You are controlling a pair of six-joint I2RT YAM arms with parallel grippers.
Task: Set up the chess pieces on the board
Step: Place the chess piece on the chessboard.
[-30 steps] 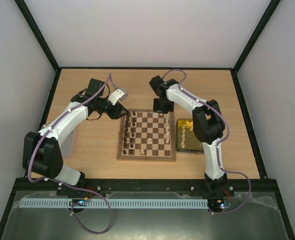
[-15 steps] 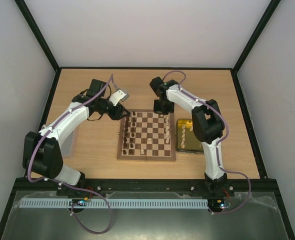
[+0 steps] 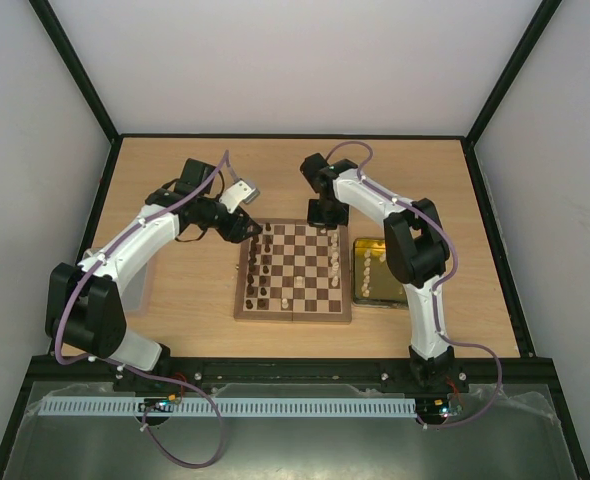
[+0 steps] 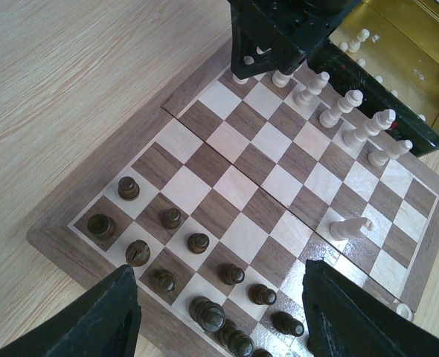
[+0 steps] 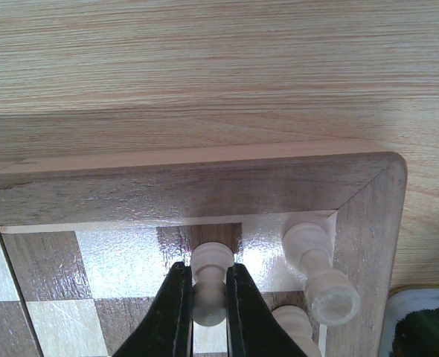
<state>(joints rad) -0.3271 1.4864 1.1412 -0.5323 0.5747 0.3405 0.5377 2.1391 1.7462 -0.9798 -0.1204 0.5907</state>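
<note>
Right gripper (image 5: 209, 297) clamped on pale piece (image 5: 211, 259), axis upright, above far-right board (image 5: 190, 186) square, just left of corner piece (image 5: 320, 279). Left gripper (image 4: 218, 297) wide apart, empty.

White link shells, black joint housings on left arm (image 3: 127, 242) and right arm (image 3: 371, 201). Purple cable (image 3: 218, 168) routed along each. Black tapered fingers (image 4: 104, 320) on left gripper (image 4: 218, 268) and right gripper (image 5: 206, 271).

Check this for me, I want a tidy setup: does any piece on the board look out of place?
Yes. One pale piece stands upright on the board, well apart from the upright pale row.
</note>
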